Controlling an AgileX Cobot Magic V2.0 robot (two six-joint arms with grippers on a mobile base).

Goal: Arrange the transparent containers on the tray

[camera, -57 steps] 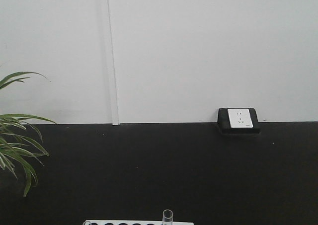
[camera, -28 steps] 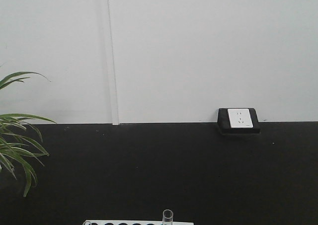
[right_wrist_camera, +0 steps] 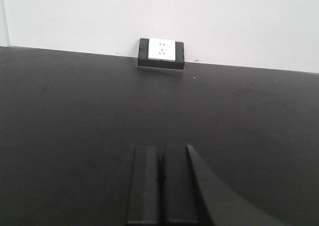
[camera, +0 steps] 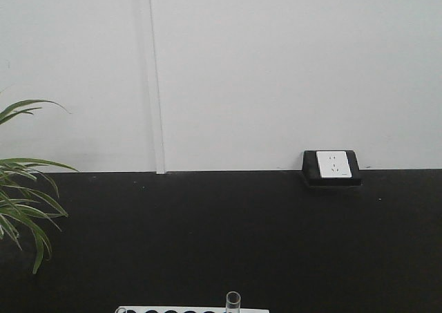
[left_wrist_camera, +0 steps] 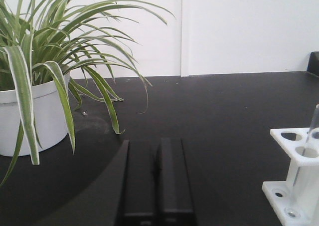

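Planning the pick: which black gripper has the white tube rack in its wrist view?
The left gripper: a white perforated rack holding a clear glass test tube stands at its right. The right gripper sees only black tabletop and a white socket.

We can read no writing in any view: no label, brand, number or sign. The white face of the wall socket (camera: 333, 164) shows only small dark slots, and any lettering on it is too small to tell. The white tube rack (left_wrist_camera: 275, 192) and the white plant pot (left_wrist_camera: 35, 116) show plain surfaces to us.
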